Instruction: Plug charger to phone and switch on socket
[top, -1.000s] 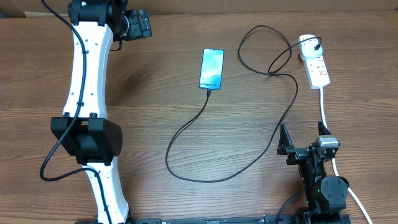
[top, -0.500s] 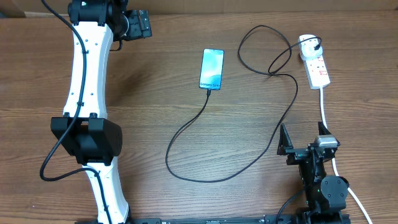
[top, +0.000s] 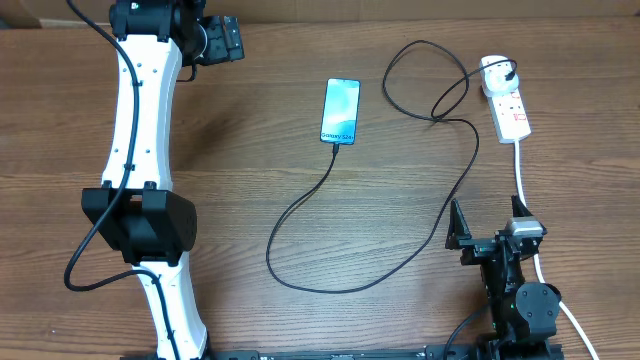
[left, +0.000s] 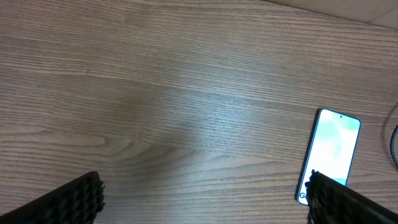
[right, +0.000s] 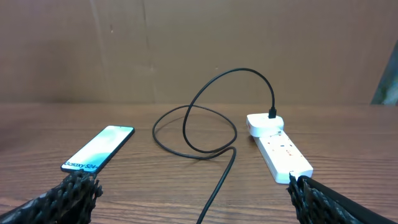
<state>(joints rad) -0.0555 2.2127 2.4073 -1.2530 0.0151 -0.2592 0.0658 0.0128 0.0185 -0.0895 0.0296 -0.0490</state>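
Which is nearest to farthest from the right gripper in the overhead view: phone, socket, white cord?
1. White cord, just beside the right gripper.
2. Socket, ahead at the back right.
3. Phone, far across to the left.

Nothing has visibly changed over the last second. Measured against the slim lit-screen smartphone (top: 340, 110), the thin black charger cable (top: 330, 175), white oblong power strip (top: 510, 110), left pincer (top: 225, 40) and right pincer (top: 487, 215) hold their places on the wooden desk (top: 250, 150).
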